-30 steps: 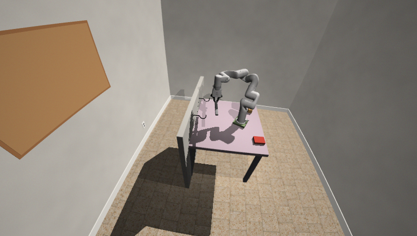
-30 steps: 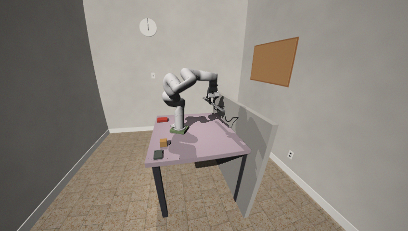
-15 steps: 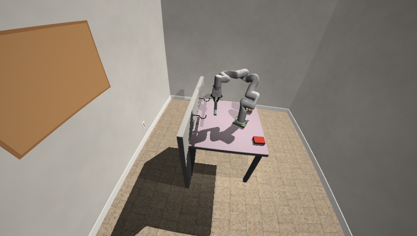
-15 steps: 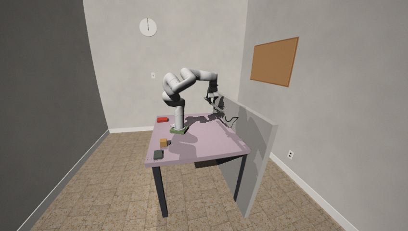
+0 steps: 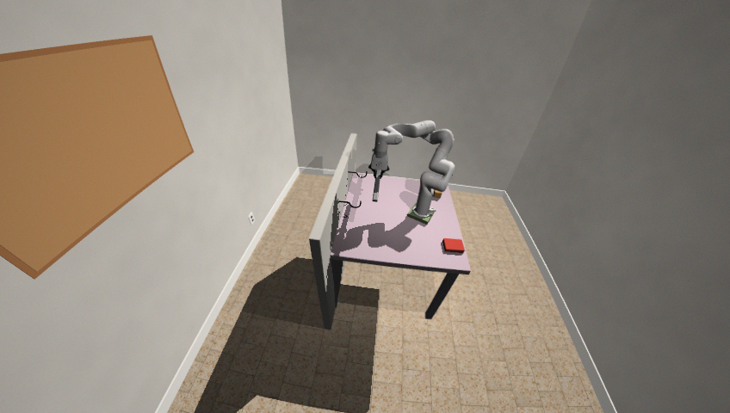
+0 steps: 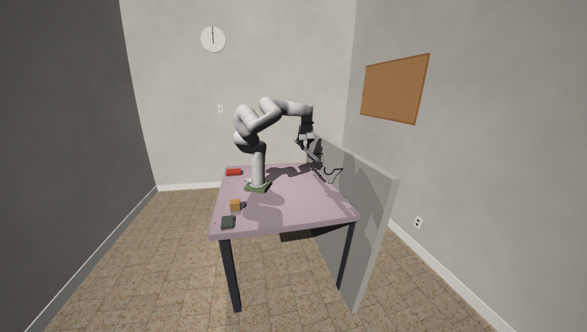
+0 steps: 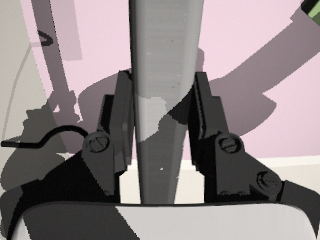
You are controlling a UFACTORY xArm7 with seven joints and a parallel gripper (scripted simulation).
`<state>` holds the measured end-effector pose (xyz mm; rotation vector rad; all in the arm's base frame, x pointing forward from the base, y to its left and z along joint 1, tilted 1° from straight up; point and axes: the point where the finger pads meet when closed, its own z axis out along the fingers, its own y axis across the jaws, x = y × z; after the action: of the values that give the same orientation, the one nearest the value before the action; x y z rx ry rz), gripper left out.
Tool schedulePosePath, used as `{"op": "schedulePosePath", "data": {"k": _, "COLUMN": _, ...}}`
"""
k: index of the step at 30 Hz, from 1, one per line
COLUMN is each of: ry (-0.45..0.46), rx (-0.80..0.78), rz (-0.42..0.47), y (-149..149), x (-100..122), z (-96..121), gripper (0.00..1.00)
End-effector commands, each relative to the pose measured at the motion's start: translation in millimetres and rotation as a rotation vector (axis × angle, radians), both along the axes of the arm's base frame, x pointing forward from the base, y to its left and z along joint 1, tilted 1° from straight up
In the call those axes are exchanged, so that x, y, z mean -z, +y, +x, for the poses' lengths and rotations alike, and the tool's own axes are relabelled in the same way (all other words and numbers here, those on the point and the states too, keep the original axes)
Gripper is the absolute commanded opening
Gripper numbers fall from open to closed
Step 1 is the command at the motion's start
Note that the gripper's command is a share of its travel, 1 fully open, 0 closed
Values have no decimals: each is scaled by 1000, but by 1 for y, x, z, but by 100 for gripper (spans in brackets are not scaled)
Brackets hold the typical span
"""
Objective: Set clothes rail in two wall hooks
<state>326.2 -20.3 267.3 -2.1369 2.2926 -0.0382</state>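
The grey clothes rail (image 5: 376,189) (image 6: 311,153) (image 7: 162,40) is held in the air above the far left part of the pink table (image 5: 405,240) (image 6: 288,205). My gripper (image 5: 378,172) (image 6: 304,140) (image 7: 161,91) is shut on the rail near its middle, with a finger on each side in the wrist view. Two dark wall hooks, one farther (image 5: 360,175) and one nearer (image 5: 353,204) (image 6: 332,169) (image 7: 42,139), stick out of the grey wall panel (image 5: 327,214) (image 6: 366,197). The rail hangs a little to the right of the hooks, apart from them.
A red block (image 5: 454,244) (image 6: 233,171) lies near the table edge. An orange cube (image 6: 235,205) and a dark green block (image 6: 227,222) lie near another corner. The arm's base (image 5: 421,214) (image 6: 257,187) stands near the table edge opposite the wall panel. The wall panel runs along the table's side.
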Motion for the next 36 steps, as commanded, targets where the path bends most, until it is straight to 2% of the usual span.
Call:
{"op": "schedulePosePath", "data": {"k": 1, "ry": -4, "rx": 0, "rz": 0, "y": 0, "x": -1, "z": 1, "gripper": 0}}
{"op": "schedulePosePath", "data": {"k": 11, "ry": -4, "rx": 0, "rz": 0, "y": 0, "x": -1, "z": 1, "gripper": 0}}
{"op": "schedulePosePath", "data": {"k": 36, "ry": -4, "rx": 1, "rz": 0, "y": -3, "x": -3, "z": 47, "gripper": 0}}
